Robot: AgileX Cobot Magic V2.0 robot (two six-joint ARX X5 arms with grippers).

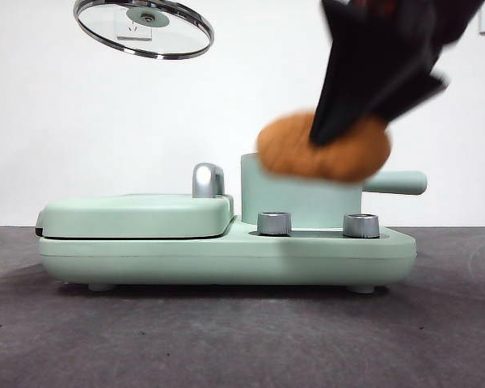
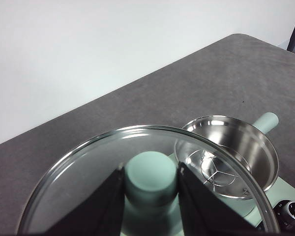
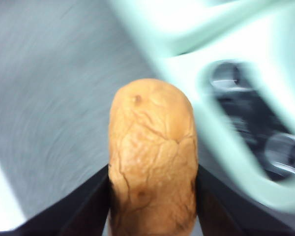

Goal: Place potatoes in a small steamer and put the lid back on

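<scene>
Right gripper (image 3: 152, 196): we see its two black jaws clenched on the potato (image 3: 152, 157), one jaw pressed to each long flank of the cracked orange-brown lump. In the front view that gripper (image 1: 339, 133) comes down dark and blurred from the upper right, and the potato (image 1: 323, 147) hangs in the air in front of the small steamer (image 1: 299, 198), level with its rim and clear of the tabletop (image 1: 226, 339).

Left gripper (image 2: 151, 184): we note its jaws closed on the mint-green knob (image 2: 150, 183) of the lid (image 2: 78, 177), a jaw on either side. The lid (image 1: 143, 27) is held high, tilted, above the flat griddle cover (image 1: 137, 214).

Through the left wrist view we see the steamer (image 2: 236, 142) uncovered, steel-lined, a wire rack (image 2: 219, 172) on its floor, stubby handle (image 2: 265, 121) pointing outward. The steamer sits on a mint-green base (image 1: 226, 255) with two metal dials (image 1: 274, 223).
</scene>
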